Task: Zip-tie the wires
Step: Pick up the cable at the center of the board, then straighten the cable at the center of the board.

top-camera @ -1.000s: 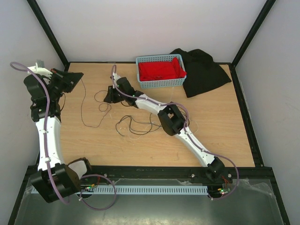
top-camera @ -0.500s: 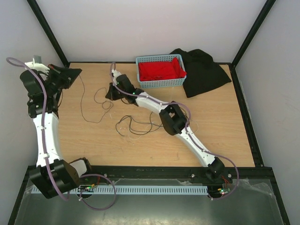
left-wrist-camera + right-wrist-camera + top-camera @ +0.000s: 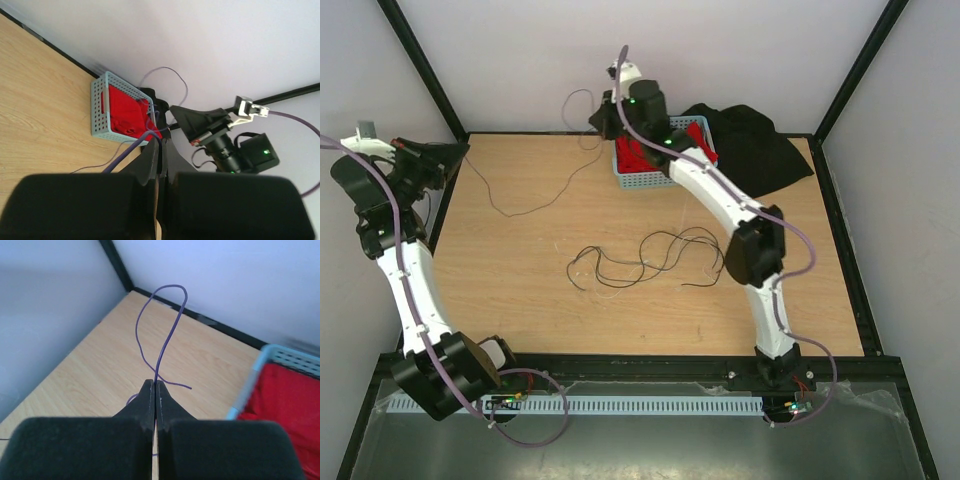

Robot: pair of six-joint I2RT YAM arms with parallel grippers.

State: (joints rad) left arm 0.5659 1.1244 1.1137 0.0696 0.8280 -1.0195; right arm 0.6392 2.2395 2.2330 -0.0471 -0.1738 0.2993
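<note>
Right gripper (image 3: 604, 118) is hanging raised over the tabletop's (image 3: 800, 280) far edge, just beside the blue basket (image 3: 655, 180), its jaws pinching one dark strand (image 3: 520, 208). That strand is sagging across to my left gripper (image 3: 457, 153), which is clamping it at the far-left corner. Most wires (image 3: 640, 262) are lying loose mid-tabletop, well apart from both. My wrist views are showing both jaw pairs pressed together; only the top view is taking in the tangle.
</note>
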